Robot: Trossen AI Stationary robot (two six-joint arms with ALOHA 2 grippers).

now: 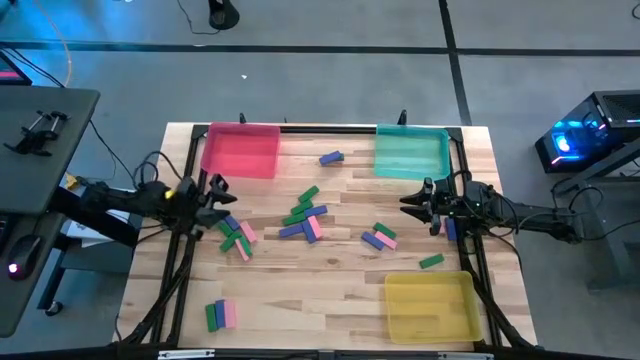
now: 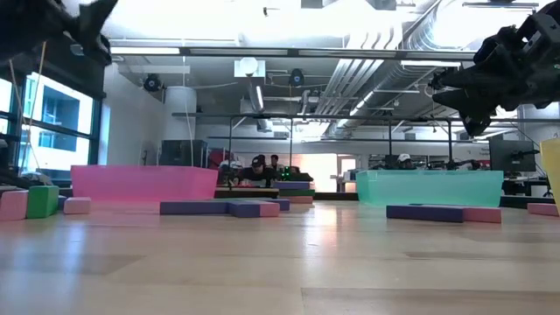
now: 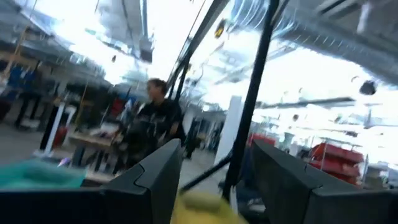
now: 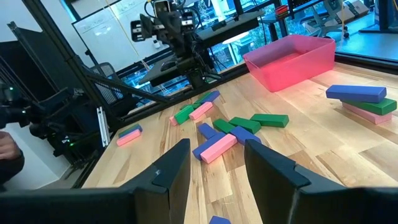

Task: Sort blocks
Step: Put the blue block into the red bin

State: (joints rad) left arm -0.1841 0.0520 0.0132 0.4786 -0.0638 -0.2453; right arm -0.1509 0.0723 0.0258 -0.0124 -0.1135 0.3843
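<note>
Small green, pink and blue-purple blocks lie flat on the wooden table: a cluster in the middle (image 1: 305, 215), another by the left arm (image 1: 237, 238), a few at the right (image 1: 378, 237), and a group near the front left (image 1: 222, 315). My left gripper (image 1: 222, 190) hovers at the table's left side, tipped upward and open, with nothing between its fingers (image 3: 161, 180). My right gripper (image 1: 408, 200) hovers at the right side, level and open, facing the middle blocks (image 4: 217, 140) with an empty gap.
A pink tray (image 1: 240, 150) stands at the far left, a teal tray (image 1: 412, 152) at the far right and a yellow tray (image 1: 432, 305) at the near right. A dark frame rims the table. People show in the room beyond.
</note>
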